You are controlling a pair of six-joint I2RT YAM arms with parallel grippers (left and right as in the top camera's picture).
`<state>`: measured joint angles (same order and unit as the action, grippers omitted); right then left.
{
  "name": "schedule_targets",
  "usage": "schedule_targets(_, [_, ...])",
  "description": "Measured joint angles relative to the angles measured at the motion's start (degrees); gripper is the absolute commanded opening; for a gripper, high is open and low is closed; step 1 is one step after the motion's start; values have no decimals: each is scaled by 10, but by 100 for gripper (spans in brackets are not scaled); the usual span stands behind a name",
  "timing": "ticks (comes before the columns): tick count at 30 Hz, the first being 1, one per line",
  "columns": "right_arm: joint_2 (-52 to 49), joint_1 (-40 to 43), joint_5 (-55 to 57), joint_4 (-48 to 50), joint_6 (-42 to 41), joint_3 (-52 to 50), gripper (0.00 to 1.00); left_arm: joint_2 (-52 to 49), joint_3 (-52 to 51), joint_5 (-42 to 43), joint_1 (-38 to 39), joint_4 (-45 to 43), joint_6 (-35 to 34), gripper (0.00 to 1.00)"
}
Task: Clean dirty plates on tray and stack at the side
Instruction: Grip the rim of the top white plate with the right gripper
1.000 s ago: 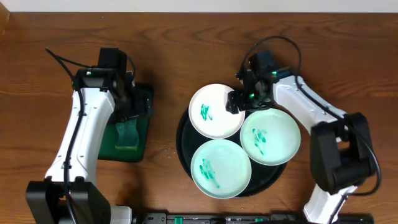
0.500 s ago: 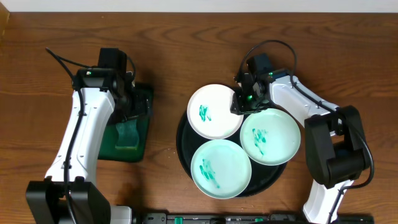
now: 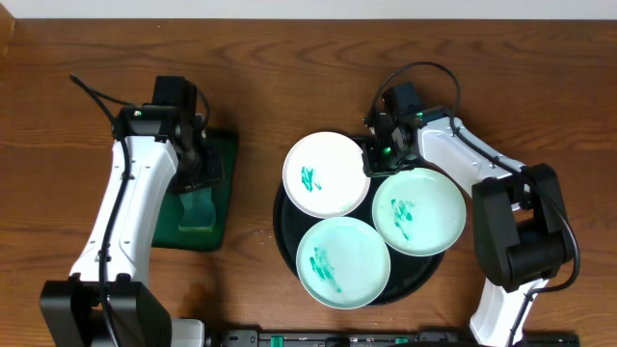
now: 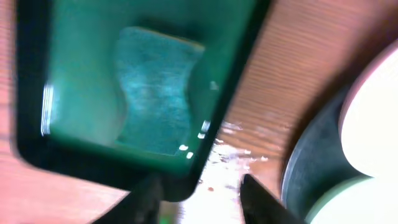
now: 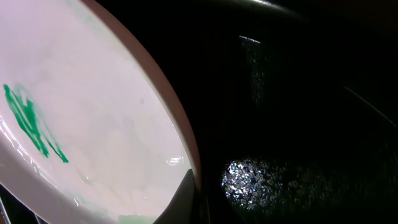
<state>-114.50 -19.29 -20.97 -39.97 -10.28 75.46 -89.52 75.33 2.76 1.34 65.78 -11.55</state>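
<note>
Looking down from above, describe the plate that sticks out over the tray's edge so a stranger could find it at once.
Find the big round black tray right of the table's centre, carrying three plates. Take the upper-left plate, which overhangs the tray's rim. It is plain white with one small green smear, while its two neighbours are mint-tinted.

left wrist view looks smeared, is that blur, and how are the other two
Left wrist view: motion-blurred throughout, green tray and sponge soft-edged. Right wrist view: black tray nearly lost in dark, one speckled glare patch; plate sharp. Overhead: evenly lit, crisp.
</note>
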Motion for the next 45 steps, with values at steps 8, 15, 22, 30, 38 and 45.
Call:
schedule_targets(8, [0, 0, 0, 0, 0, 0, 1, -13, 0, -59, 0, 1, -29, 63])
schedule_targets(15, [0, 0, 0, 0, 0, 0, 1, -87, 0, -66, -5, 4, -35, 65])
schedule_targets(22, [0, 0, 0, 0, 0, 0, 1, -163, 0, -71, -21, 2, -35, 66])
schedule_targets(30, [0, 0, 1, -5, 1, 0, 1, -205, 0, -49, -42, -8, -21, 52])
schedule_targets(38, [0, 0, 2, -8, 0, 0, 1, -210, 0, -9, -42, -33, 12, 50])
schedule_targets(45, [0, 0, 2, -11, 0, 0, 1, -210, 0, 3, -42, -46, 16, 54])
